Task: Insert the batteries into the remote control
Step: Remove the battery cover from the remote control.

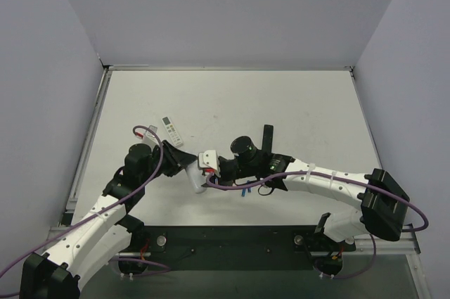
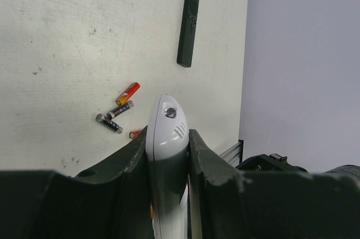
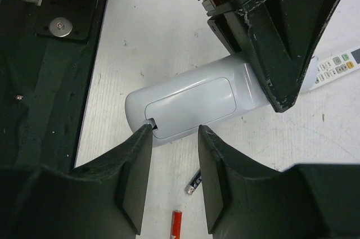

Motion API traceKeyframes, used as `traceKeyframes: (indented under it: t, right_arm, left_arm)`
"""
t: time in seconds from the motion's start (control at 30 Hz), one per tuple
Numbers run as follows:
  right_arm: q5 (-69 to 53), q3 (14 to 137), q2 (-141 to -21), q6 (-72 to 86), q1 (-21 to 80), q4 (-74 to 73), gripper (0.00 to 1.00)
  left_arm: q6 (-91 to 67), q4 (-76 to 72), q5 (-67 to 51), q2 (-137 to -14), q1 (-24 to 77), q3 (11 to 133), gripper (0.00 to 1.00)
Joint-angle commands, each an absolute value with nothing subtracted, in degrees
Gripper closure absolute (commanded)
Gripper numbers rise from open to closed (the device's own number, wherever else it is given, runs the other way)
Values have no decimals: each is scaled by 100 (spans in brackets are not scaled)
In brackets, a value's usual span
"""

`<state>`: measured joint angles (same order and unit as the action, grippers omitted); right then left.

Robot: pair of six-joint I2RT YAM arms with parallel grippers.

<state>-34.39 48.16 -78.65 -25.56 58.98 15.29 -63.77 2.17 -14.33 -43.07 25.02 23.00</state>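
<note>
The remote (image 3: 138,101) is up off the table, not far from the near edge and left of centre. Its plain back faces the right wrist camera and the cover (image 3: 191,104) is shut over the recess. It looks like a light, hollow plastic shell, smooth and a bit slick, so a hard squeeze could make it squirt out sideways.

The left gripper (image 2: 167,138) is clamped across its broad front and back, a sound place to hold since that leaves the cover end free. The right gripper (image 3: 175,129) comes in with its jaws apart, one finger at the notch on the cover's end. That notch looks like the spot to work, pushing the cover along the body and not prying up, since a thin lid like this could snap.

The batteries (image 1: 243,189) show plainly on the table, some red or orange and some black and silver. They are small and round, so they will likely roll and are best pinched across the middle.

A black remote (image 2: 188,25) sits further toward mid-table, and a second white remote (image 1: 171,131) lies toward the left edge.
</note>
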Motion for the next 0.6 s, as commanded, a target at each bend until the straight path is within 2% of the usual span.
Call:
traceKeyframes:
  t: [0.0, 0.57]
  right_arm:
    - [-3621, 5001, -7954, -2593, 5959, 1890, 67]
    - [-3946, 4948, -7972, -2505, 6012, 1907, 66]
  left_arm:
    - [-6451, 193, -1626, -4237, 2496, 2549, 100]
    - [-6460, 272, -1556, -4228, 2496, 2514, 100]
